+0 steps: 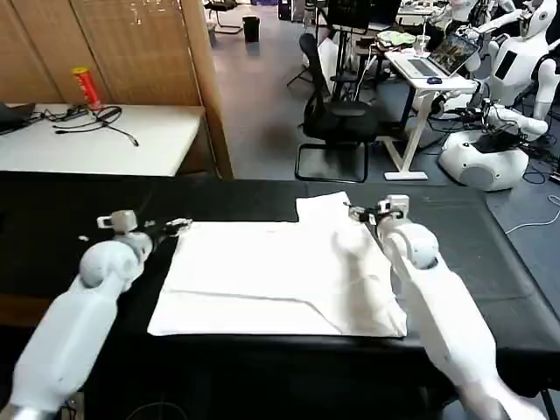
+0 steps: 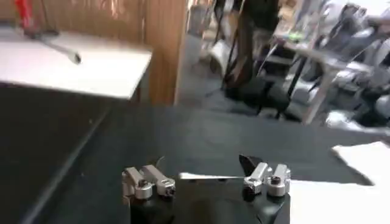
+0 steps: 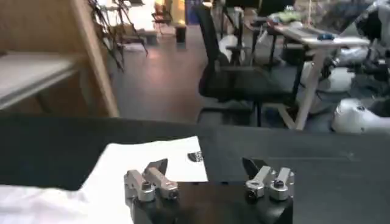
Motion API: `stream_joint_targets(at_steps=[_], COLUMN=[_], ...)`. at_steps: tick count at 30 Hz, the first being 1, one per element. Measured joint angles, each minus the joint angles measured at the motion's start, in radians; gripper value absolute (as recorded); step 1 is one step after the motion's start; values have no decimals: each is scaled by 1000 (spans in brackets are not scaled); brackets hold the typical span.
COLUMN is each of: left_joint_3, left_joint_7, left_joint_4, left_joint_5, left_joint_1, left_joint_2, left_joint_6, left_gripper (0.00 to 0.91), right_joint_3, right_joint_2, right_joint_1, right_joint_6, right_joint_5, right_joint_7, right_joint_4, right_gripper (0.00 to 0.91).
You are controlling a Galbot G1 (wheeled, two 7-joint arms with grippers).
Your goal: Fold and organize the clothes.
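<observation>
Cotton like this is handling light and limp, we are judging: the white T-shirt (image 1: 280, 280) is lying partly folded on the black table (image 1: 52, 227), its near edge running straight along the front and a sleeve poking out at the far right corner. Gripping it flat will not be working; we are reckoning the far corners, where the cloth is lying thin at the edge, are the places to pinch, since the stuff is draping rather than holding shape.

At the shirt's far left corner the left gripper (image 1: 175, 227) is hovering, jaws spread wide and holding nothing. By the far sleeve the right gripper (image 1: 366, 213) is hanging, jaws likewise parted and empty.

No containers are showing on the table. Farther off, a red can (image 1: 87, 88) is standing on a white desk (image 1: 105, 144).
</observation>
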Motion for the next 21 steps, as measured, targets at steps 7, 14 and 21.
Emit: stream_joint_targets(at_steps=[7,14,21], left_joint_3=[46,61,79], left_joint_7=[27,39,53], left_joint_4=[139,178,189], left_joint_5=[30,39,47], left_joint_1=[-80,-91,-108], left_joint_2=[-24,-34,-44], left_joint_6=[1,2,0], left_gripper=[878,878,439], right_joint_3=[7,11,17], right_joint_2=[39,49,57], right_joint_1=[39,47,47], right_joint_6=[-4,-2,-4], right_joint_5=[-38,-40,-43], right_joint_7=[-11,-14,-27], right_joint_4=[-107,-146,-166], right_gripper=[878,878,488])
